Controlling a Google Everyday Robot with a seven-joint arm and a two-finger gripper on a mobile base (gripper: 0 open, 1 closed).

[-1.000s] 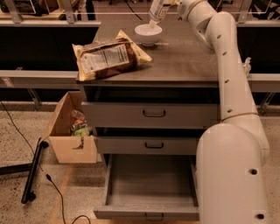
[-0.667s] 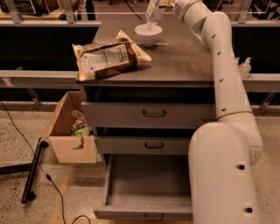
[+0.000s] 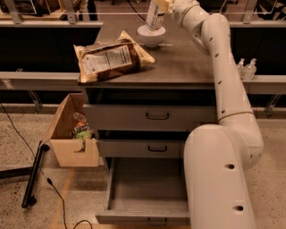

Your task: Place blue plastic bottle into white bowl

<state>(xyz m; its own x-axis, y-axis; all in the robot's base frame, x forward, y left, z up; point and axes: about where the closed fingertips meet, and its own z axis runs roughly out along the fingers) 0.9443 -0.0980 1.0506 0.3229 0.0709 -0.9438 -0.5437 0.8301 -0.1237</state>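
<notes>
The blue plastic bottle (image 3: 155, 14) has a pale printed label and hangs nearly upright, its lower end just above or inside the white bowl (image 3: 151, 36). The bowl sits on the far part of the dark cabinet top (image 3: 178, 62). My gripper (image 3: 163, 5) is at the top edge of the view, at the bottle's upper end, and holds it. The arm reaches in from the lower right, over the cabinet's right side.
A brown snack bag (image 3: 111, 60) lies on the cabinet top, front left. The bottom drawer (image 3: 145, 192) is pulled open. A cardboard box (image 3: 73, 134) stands on the floor at the left. Two small pump bottles (image 3: 246, 68) stand on a ledge at the right.
The bottle has moved left and down with the gripper, from above the bowl's right side to directly over it.
</notes>
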